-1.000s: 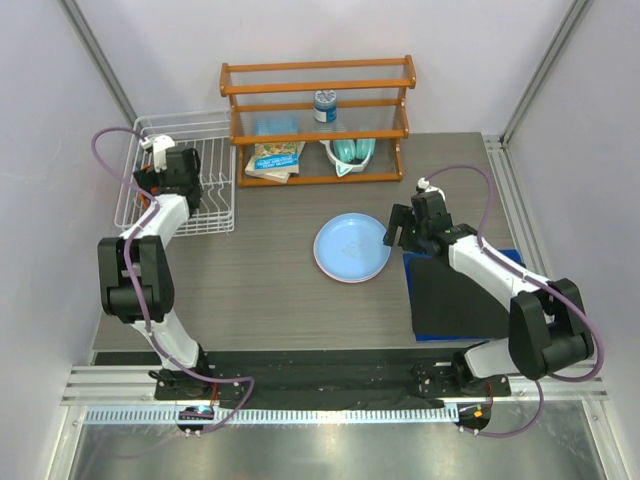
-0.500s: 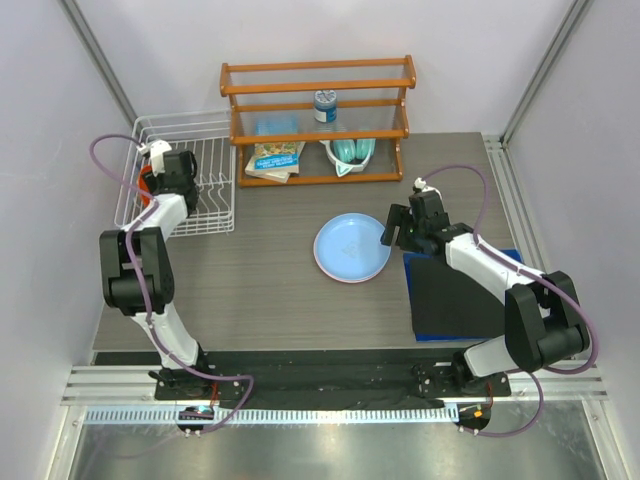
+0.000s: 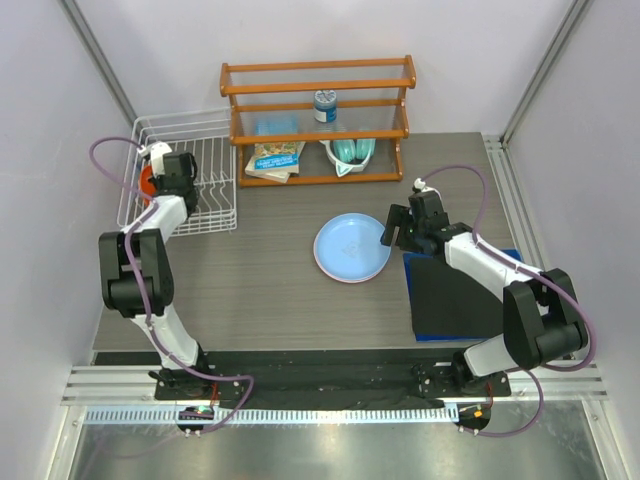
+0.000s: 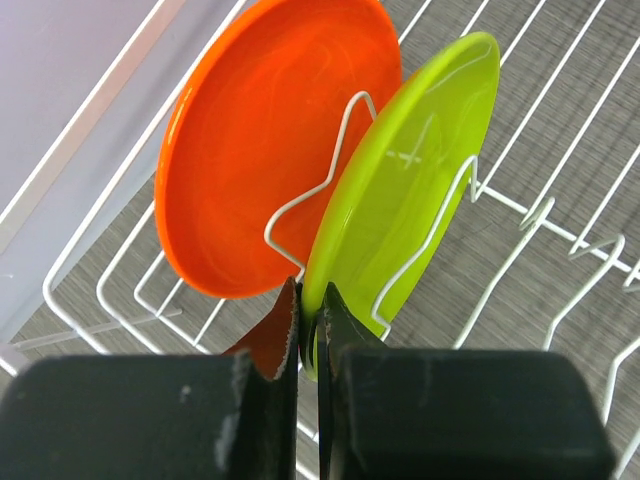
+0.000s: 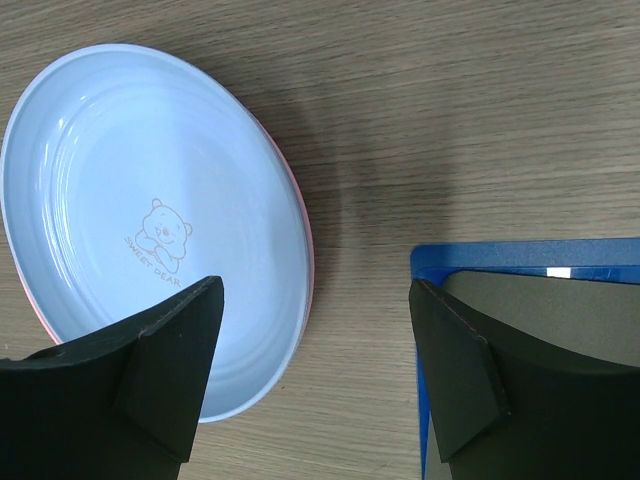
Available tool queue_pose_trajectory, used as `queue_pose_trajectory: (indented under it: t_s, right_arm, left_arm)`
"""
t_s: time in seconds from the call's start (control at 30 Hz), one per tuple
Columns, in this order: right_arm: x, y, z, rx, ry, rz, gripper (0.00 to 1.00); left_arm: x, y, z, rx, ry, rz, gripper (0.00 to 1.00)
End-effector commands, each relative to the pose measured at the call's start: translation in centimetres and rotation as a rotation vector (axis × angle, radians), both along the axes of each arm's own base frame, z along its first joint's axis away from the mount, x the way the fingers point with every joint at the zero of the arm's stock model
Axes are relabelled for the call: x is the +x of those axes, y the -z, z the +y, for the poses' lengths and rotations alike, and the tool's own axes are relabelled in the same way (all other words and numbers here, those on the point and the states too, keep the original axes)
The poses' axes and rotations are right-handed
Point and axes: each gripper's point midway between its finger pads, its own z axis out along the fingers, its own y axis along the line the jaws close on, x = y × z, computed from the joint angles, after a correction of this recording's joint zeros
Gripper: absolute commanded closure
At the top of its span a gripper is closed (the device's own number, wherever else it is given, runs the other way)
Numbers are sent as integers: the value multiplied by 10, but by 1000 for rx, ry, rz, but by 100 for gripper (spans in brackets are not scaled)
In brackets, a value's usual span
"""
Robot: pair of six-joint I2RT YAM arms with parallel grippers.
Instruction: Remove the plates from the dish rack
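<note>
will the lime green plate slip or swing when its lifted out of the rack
Probably stiff and light: the lime green plate looks like thin moulded plastic. Its glossy face shows glare, so it may slip or pivot in the left gripper, which pinches only its rim. It might also snag the dish rack tines flanking it.

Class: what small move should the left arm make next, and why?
Probably lift straight up: the left gripper looks shut on the round lime green plastic plate, standing between tines of the white wire dish rack beside the round orange plate.
</note>
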Motion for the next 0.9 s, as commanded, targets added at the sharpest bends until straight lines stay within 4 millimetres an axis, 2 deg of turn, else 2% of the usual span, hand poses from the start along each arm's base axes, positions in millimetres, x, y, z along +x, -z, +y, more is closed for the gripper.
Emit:
queue_pose_trajectory:
  t_s: [0.0, 0.13, 0.17, 0.4, 0.43, 0.5, 0.57, 0.6, 0.7, 0.73, 0.87]
  right_arm:
    - [13, -15, 4, 12, -18, -58, 20]
    - [11, -15, 4, 14, -24, -57, 20]
    - [10, -15, 4, 16, -22, -56, 20]
    - [5, -27, 3, 28, -22, -83, 19]
    - [4, -30, 3, 30, -26, -87, 19]
    - [1, -33, 3, 33, -31, -91, 20]
    - [-4, -47, 10, 75, -68, -116, 19]
    - [-7, -53, 15, 103, -83, -123, 19]
    - [-16, -82, 32, 197, -155, -189, 19]
    - [-19, -94, 36, 230, -166, -216, 19]
    - [-34, -116, 69, 363, -259, -256, 18]
  left_arm:
    - [-3, -51, -3, -12, -19, -144, 100]
    - [-10, -73, -8, -4, 2, -177, 100]
    - [-12, -84, -11, -6, 16, -199, 100]
    - [-27, -129, -25, 49, 54, -235, 100]
    - [-33, -131, -22, 59, 42, -224, 100]
    - [-38, -145, -46, 52, 104, -248, 100]
    - [-46, -151, -59, 18, 149, -257, 100]
    - [-52, -157, -76, -31, 204, -291, 100]
    - [-67, -152, -110, -149, 310, -313, 100]
    - [-69, -149, -129, -235, 373, -327, 100]
    - [-88, -133, -193, -462, 548, -330, 100]
